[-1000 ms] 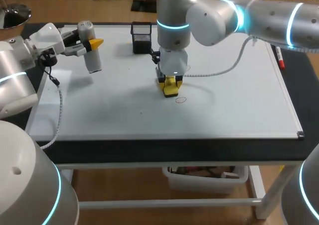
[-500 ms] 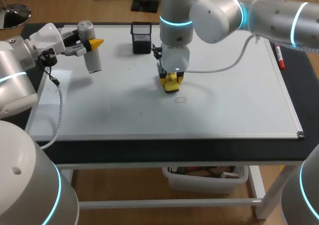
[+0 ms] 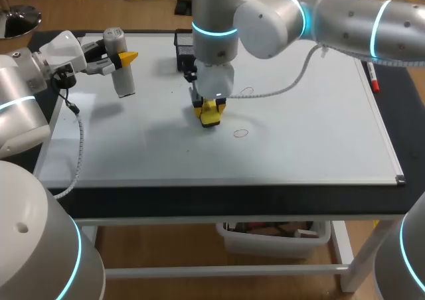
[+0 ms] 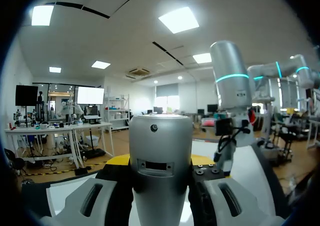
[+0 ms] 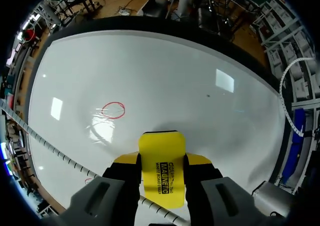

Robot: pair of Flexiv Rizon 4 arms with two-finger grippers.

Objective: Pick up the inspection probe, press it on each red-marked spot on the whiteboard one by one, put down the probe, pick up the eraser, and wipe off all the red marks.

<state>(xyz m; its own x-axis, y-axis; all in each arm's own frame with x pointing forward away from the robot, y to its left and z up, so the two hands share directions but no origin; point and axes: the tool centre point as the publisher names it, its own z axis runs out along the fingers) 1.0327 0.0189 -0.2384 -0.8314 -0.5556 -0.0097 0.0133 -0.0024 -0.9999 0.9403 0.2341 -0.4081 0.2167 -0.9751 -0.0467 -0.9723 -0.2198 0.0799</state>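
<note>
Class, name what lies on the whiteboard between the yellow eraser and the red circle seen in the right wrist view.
Nothing: the whiteboard between the eraser and the red circle is bare, as the right wrist view shows.

Right hand [image 3: 210, 117] clamped, pointing down — left hand [image 3: 126, 59] (also clamped) level
</note>
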